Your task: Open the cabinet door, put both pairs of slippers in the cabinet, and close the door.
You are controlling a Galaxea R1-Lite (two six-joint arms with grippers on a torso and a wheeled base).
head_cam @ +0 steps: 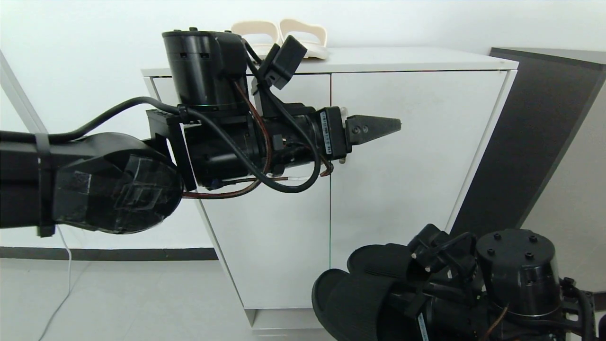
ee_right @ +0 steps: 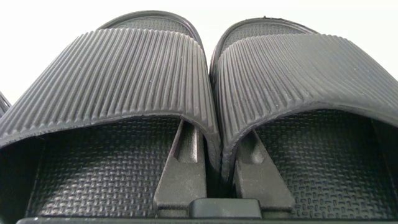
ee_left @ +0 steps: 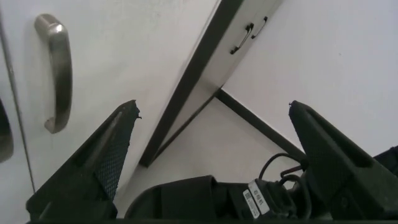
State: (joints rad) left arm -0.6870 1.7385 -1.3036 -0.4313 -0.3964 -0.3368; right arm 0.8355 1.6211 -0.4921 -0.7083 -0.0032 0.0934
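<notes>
Head view, and the white cabinet (head_cam: 416, 156) stands straight ahead with both of its doors (head_cam: 274, 237) closed, the seam between them running down the middle. Up on the cabinet top, toward the far left, sits the pair of beige slippers (head_cam: 279, 34), side by side against the wall (head_cam: 71, 57).

The left arm stretches across the front of the left door, and the left gripper (head_cam: 395, 125) points right, hanging just past the seam in front of the upper part of the right door. From the left wrist view its fingers (ee_left: 93, 171) are spread wide with nothing between them, and a curved metal handle (ee_left: 56, 74) on the door shows just beside one of them, close but not touched.

Down at the near right, the right gripper (ee_right: 216, 134) holds the pair of black slippers (head_cam: 360, 284) low in front of the right door, toes pointing left. The right wrist view gives the detail: one finger is tucked under each ribbed strap, and the two are pressed together on the slippers' adjoining inner walls, pinching the pair as one.

Right of the cabinet stands a dark grey panel (head_cam: 530, 142), leaning away in this view. Pale floor (head_cam: 142, 303) lies below.
</notes>
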